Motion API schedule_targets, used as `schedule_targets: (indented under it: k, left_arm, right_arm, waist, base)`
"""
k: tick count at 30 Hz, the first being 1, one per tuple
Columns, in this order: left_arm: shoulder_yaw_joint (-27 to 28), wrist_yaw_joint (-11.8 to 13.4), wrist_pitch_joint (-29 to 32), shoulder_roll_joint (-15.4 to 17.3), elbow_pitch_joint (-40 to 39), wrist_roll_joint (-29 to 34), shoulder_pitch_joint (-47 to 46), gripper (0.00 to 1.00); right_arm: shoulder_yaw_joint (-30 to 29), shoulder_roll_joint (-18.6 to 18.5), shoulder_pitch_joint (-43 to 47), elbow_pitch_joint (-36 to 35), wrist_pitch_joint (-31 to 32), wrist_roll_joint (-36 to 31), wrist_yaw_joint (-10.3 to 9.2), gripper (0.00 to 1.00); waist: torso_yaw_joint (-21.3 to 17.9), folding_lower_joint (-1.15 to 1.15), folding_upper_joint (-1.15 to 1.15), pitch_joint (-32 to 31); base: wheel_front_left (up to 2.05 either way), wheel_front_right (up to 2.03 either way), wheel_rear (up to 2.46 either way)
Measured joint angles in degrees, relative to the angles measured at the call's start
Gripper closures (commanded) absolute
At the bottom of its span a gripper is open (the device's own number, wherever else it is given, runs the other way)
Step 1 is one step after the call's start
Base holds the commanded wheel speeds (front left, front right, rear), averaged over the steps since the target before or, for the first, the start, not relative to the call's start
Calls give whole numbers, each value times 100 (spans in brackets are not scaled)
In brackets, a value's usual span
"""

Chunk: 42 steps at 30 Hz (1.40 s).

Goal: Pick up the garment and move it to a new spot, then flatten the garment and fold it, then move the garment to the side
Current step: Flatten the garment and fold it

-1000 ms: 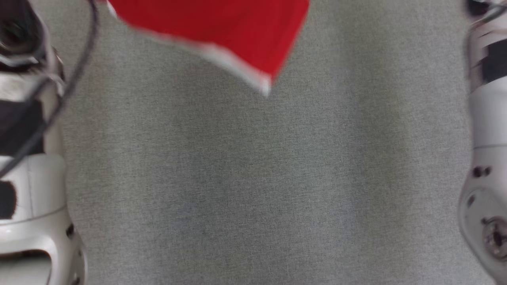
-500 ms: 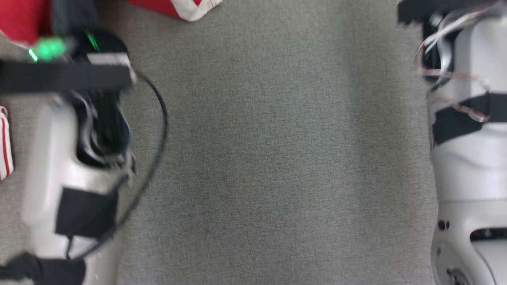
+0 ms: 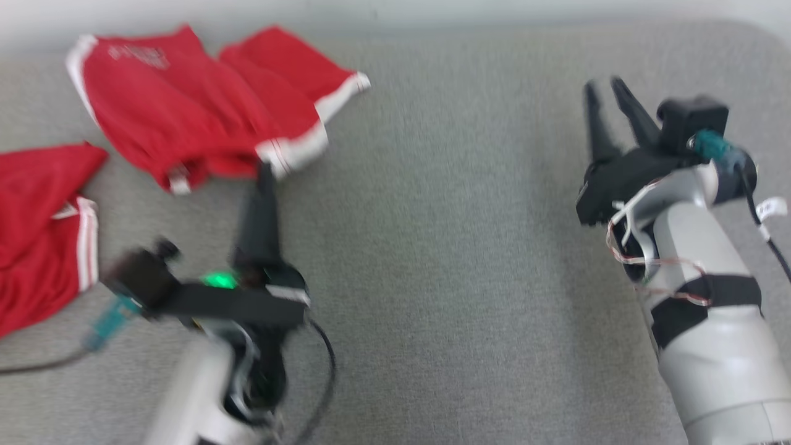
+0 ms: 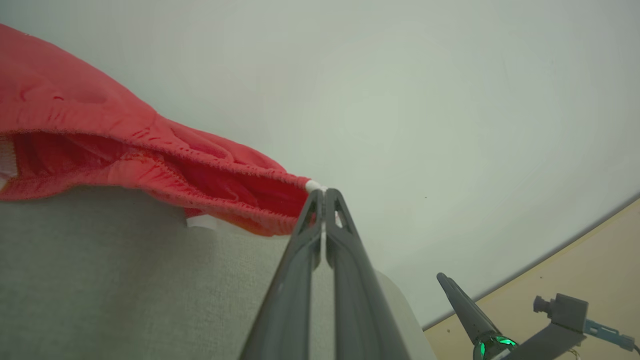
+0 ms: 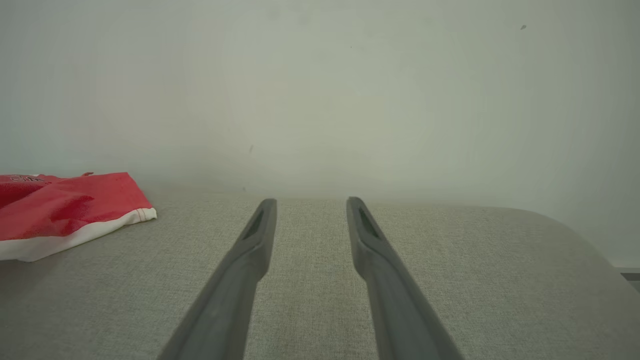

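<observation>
The red shorts with white trim (image 3: 185, 117) lie rumpled at the far left of the grey fabric-covered counter (image 3: 445, 259), close to its far edge under the pale wall (image 3: 432, 9). Their long axis slants from the far left toward the near right. The two white-hemmed leg openings face right, toward the counter's middle, and a small printed mark sits at the far-left end.

The left hand (image 3: 266, 172) points away from the robot. Its two dark fingers are pressed together with no gap, and their tips sit on the nearer white hem. In the left wrist view a scrap of that white hem corner is nipped at the very tips, while the rest of the cloth sags onto the counter.

The right hand (image 3: 604, 88) is well apart on the right side. Its fingers are spread partway, with only bare grey fabric between them.

A second red garment with white stripes (image 3: 37, 228) lies at the left edge, just beside the shorts.

A wide bare stretch of counter runs between the two hands and out to the rounded far-right corner.
</observation>
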Motion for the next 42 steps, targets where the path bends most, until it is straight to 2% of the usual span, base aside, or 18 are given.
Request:
schedule_targets:
  k: [9, 13, 20, 30, 36, 38, 39, 40, 41, 42]
  left_arm:
    - [-1170, -1, 0, 68, 111, -181, 1012, 100]
    - [-1382, -1, 0, 164, -63, -277, 1490, 100]
    - [-1812, -1, 0, 541, -182, -223, 2251, 100]
    - [-1757, 127, 0, 735, 8, 89, 2699, 100]
    - [-1338, 524, 0, 622, 376, 621, 2561, 100]
    - [-1111, 520, -1, 490, 387, 744, 2554, 100]
    - [-1092, 444, 0, 434, 426, 777, 2554, 91]
    - [-1113, 376, 0, 400, 478, 814, 2554, 40]
    - [-1151, 319, 0, 360, 536, 844, 2551, 0]
    - [-1220, 276, 0, 328, 614, 880, 2541, 0]
  right_arm:
    - [162, -89, 810, -364, 536, 177, 0, 0]
    - [79, -115, 1171, -681, 853, 136, 0, 0]
    - [-69, -166, 1836, -1258, 1680, -43, 0, 0]
    - [-183, -157, 2393, -2156, 2606, -197, 0, 0]
    - [9, -149, 2353, -2135, 2910, -198, 0, 0]
    - [99, -188, 2311, -2105, 2953, -225, 0, 0]
    - [133, -219, 2306, -2080, 2977, -246, 0, 0]
    - [142, -245, 2301, -2052, 2986, -243, 0, 0]
    - [159, -277, 2297, -2019, 3003, -231, 0, 0]
    - [182, -309, 2292, -1997, 3040, -213, 0, 0]
  waist:
    - [175, 0, -1, -762]
    - [279, -1, -1, -1014]
    - [604, 0, -1, -1270]
    - [1170, 0, -1, -1376]
    - [1474, 1, -1, -1325]
    - [1572, 1, -1, -1295]
    - [1623, 1, -1, -1277]
    - [1672, 1, -1, -1259]
    - [1724, 1, 0, -1240]
    - [1773, 2, 0, -1222]
  base:
    - [0, 0, 0]
    - [0, 0, 0]
    - [0, 0, 0]
    - [0, 0, 0]
    - [0, 0, 0]
    - [0, 0, 0]
    - [0, 0, 0]
    - [0, 0, 0]
    - [0, 0, 0]
    - [0, 0, 0]
